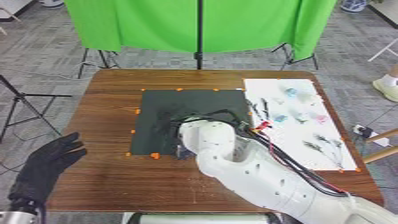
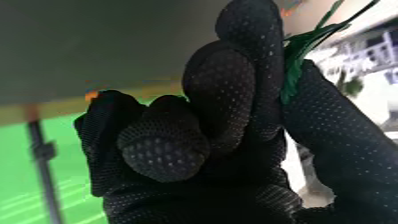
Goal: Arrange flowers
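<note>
Green backdrop is hanging beyond right hand; thumb and fingers are pinching leafy sprig, likely needing light pressure, level lowering onto dark mat beneath.

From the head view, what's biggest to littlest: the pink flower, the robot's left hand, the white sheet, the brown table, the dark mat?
1. Brown table
2. White sheet and dark mat: too alike to rank
3. Left hand
4. Pink flower
</note>
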Available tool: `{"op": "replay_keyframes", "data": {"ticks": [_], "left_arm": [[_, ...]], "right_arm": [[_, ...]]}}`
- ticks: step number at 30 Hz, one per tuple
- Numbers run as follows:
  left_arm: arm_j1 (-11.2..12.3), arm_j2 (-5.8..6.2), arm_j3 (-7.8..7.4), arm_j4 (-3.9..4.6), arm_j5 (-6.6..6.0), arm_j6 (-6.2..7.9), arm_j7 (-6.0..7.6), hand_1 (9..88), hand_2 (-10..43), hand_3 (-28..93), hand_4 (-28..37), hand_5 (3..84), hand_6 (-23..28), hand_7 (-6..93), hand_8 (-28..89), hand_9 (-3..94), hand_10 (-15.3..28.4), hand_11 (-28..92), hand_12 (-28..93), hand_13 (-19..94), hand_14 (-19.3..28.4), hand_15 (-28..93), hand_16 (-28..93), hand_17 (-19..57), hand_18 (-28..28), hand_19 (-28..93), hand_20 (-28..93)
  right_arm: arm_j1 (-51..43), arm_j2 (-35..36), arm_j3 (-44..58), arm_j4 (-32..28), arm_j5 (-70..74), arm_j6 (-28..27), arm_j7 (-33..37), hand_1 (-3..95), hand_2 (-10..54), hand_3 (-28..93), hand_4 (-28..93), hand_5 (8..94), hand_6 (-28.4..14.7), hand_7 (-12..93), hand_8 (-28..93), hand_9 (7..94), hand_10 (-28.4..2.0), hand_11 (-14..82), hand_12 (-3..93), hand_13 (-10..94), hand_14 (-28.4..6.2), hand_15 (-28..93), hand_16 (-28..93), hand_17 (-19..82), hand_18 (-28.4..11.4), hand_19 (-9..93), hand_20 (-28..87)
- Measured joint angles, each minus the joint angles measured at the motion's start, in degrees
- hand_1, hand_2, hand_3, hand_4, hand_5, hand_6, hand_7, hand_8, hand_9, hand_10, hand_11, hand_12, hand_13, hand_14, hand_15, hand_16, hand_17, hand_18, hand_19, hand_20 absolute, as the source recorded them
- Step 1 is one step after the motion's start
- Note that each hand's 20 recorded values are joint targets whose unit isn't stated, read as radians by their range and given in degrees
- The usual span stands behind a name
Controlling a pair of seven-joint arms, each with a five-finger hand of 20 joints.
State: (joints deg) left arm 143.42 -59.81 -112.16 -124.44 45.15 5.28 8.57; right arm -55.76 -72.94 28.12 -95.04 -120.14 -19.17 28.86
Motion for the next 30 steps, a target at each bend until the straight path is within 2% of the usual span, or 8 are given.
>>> {"op": "replay_keyframes", "data": {"ticks": [6, 13, 21, 25, 29, 30], "left_arm": [[-1.7, 1.35, 0.96, 0.17, 0.07, -0.43, -1.21, 27.0, 3.6, 72, -28.3, 41.6, 6.0, 23.8, -12, 37.9, 15.1, 30, 15, 31, 17.9, 48, -6, -6.4, 24.2, 60, -3], [-2.8, 1.86, 1.57, 0.52, 0.13, -1.26, -2.39, 26.9, 3.6, 72, -28.3, 41.3, 6.0, 23.6, -12, 37.8, 15.0, 30, 15, 31, 17.9, 48, -6, -6.5, 24.3, 60, -3], [-3.5, 1.89, 1.86, 0.78, 0.24, -1.97, -2.90, 26.9, 3.6, 72, -28.3, 41.2, 6.0, 23.7, -12, 37.8, 15.0, 30, 15, 31, 17.8, 48, -6, -6.6, 24.2, 60, -3], [-4.0, 2.08, 2.53, 1.19, 0.26, -2.16, -2.90, 26.9, 3.6, 72, -28.3, 41.2, 6.0, 23.8, -12, 37.8, 15.1, 30, 15, 31, 17.9, 48, -6, -6.5, 24.2, 60, -3], [-4.9, 2.59, 3.13, 1.71, 0.26, -2.46, -3.23, 26.9, 3.6, 72, -28.3, 41.2, 6.0, 23.8, -12, 37.9, 15.1, 30, 15, 31, 17.9, 48, -6, -6.5, 24.2, 60, -3], [-5.2, 2.72, 3.21, 1.79, 0.26, -2.55, -3.39, 26.8, 3.6, 72, -28.3, 41.2, 6.0, 23.8, -12, 37.8, 15.0, 30, 15, 31, 17.9, 48, -6, -6.5, 24.2, 60, -3]], "right_arm": [[0.3, -3.0, -2.8, 3.2, 0.9, 1.5, 5.4, 32.4, -1.1, 93, -3, 93.7, -5.8, 38, 6, 93.7, -8.7, 48.8, 21.7, 93, -3.2, 68, 26, 61, -17.0, 93, 65], [0.1, -3.2, -4.7, 4.5, -2.2, 8.1, 6.9, 32.0, -0.5, 93, -4, 93.7, -5.6, 39, 0, 93.7, -8.2, 49.4, 21.3, 93, -3.0, 68, 26, 62, -16.8, 93, 65], [-0.5, -3.7, -4.1, 4.9, -2.8, 4.5, 7.2, 30.7, 0.8, 93, -6, 93.7, -5.0, 40, -5, 93.7, -7.8, 48.7, 21.3, 93, -2.8, 68, 26, 62, -16.7, 93, 65], [-1.4, -4.2, -3.6, 5.0, -2.8, 4.2, 7.2, 29.8, 1.9, 93, -8, 93.7, -5.0, 42, -16, 93.7, -7.7, 48.5, 21.4, 93, -2.7, 68, 26, 62, -16.7, 93, 65], [-2.0, -4.9, -3.3, 5.4, -2.8, 4.1, 7.3, 29.4, 2.8, 92, -12, 93.7, -5.2, 42, -22, 93.7, -7.5, 48.1, 21.4, 93, -2.5, 68, 26, 62, -16.5, 93, 65], [-2.1, -5.0, -3.2, 5.5, -2.7, 4.1, 7.4, 30.1, 1.1, 92, -13, 92.8, -4.3, 46, -23, 93.7, -7.6, 48.0, 20.8, 93, -2.7, 67, 25, 62, -17.0, 93, 63]]}}
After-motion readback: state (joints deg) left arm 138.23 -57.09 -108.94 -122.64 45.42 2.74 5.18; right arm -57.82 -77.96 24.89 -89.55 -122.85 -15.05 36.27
